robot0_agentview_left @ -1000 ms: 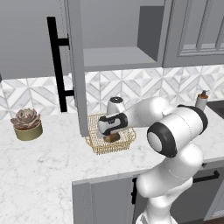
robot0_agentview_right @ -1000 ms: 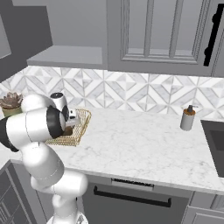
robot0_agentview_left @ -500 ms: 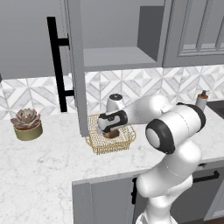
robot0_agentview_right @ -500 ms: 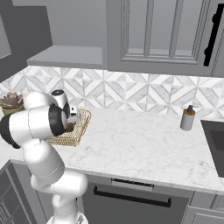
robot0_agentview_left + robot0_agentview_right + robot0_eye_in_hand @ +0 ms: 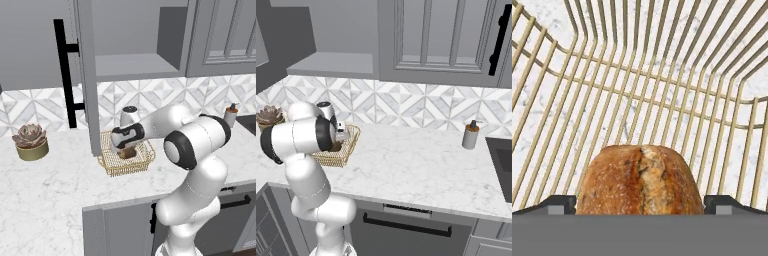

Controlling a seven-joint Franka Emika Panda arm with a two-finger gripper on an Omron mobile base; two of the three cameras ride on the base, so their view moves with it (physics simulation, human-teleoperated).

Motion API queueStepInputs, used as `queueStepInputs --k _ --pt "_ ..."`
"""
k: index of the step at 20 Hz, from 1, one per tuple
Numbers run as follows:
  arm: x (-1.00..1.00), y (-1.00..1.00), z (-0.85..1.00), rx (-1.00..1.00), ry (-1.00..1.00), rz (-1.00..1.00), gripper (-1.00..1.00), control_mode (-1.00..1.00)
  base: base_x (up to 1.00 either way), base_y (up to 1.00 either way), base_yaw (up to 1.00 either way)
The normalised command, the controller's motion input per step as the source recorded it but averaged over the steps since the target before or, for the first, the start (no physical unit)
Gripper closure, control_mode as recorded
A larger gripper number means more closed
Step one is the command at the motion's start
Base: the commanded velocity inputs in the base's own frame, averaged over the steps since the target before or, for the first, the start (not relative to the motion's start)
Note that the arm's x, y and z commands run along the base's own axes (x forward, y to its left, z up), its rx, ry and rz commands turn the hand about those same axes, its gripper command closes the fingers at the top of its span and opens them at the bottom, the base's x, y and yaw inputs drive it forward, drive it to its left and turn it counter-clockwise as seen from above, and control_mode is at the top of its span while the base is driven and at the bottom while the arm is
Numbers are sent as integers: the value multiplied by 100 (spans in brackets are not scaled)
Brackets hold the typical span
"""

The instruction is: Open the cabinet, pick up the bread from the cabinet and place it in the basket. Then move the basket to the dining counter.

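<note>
The gripper (image 5: 126, 150) is still at the basket (image 5: 114, 166), as a sec ago, fingers (image 5: 559, 204) on either side of the bread (image 5: 640, 180). Basket sits on marble worktop (image 5: 45, 195) w/ potted plant (image 5: 31, 141) beside; open cabinet (image 5: 130, 40) beyond.

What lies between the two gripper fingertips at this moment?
The bread fills the stretch between the fingertips in the hand view, with the basket wires behind it.

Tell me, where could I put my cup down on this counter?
The widest bare marble lies between the gold wire basket and the soap dispenser. A smaller patch sits between the potted succulent and the basket. Around the basket it's crowded: the pincer and bread are there.
</note>
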Motion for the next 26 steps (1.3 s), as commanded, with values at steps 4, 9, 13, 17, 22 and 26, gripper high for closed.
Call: queueStepInputs --k 4,9,13,17,22,26 --pt "-11 4 1 2 -19 -1 -100 -100 0 0 0" --pt "14 0 -9 -5 43 -13 -100 -100 0 0 0" --pt "0 0 0 0 39 -5 -100 -100 0 0 0" --pt "-9 0 -3 0 26 -4 -100 -100 0 0 0" --pt "0 10 -29 -11 9 -8 -100 -100 0 0 0" --pt "0 15 -48 -13 -2 -9 -100 -100 0 0 0"
